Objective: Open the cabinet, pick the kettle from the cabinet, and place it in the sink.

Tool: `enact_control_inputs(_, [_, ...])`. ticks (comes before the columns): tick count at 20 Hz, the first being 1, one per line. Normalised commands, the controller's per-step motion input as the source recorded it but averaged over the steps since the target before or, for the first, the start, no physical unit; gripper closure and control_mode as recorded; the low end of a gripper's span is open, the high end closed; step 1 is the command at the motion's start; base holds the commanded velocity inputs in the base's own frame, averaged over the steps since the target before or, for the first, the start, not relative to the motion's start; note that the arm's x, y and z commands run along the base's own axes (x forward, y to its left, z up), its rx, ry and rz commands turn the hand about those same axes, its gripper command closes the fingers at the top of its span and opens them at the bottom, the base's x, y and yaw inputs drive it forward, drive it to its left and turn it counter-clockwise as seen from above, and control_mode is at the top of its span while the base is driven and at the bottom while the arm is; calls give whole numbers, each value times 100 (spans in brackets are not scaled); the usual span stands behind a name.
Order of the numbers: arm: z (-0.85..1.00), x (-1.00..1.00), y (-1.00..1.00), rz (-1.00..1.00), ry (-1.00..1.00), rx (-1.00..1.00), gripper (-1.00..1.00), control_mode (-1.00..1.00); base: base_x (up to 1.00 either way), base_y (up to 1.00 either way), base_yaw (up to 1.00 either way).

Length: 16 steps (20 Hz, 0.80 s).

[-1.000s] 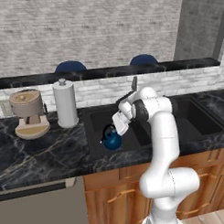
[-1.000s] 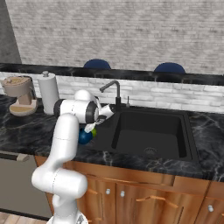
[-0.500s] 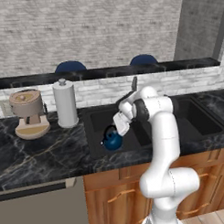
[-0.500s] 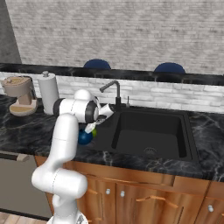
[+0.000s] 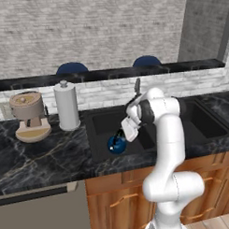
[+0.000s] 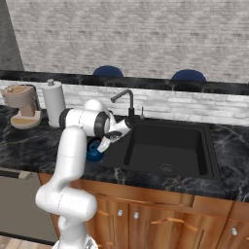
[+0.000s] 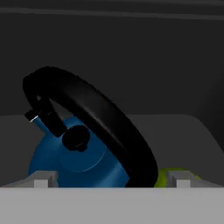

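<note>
Since 1 s ago I see the gripper has spread its fingers wide, gripping nothing, w/ the kettle sitting in the sink, left part, just under the gripper.

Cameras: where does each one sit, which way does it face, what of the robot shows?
Left base view: behind-left of the arm, looking forward and down at the sink; the arm rises lower right, gripper over the kettle.
Right base view: behind-right, same counter; the arm rises lower left, faucet at the basin's back.
Hand view: on the hand, looking along the gripper at the kettle; fingertips flank its black handle, apart.
Shared: kettle in sink.
</note>
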Motion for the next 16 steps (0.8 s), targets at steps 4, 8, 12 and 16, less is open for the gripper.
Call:
enact_control_inputs(4, [-2, -8, -19, -5, 0, 0, -100, -100, 0, 0, 0])
enact_control_inputs(8, [1, -1, -16, -3, 0, 0, -100, -100, 0, 0, 0])
enact_control_inputs(12, [9, -2, -16, -4, 0, 0, -100, -100, 0, 0, 0])
enact_control_inputs(16, [11, -6, -12, -7, 0, 0, -100, -100, 0, 0, 0])
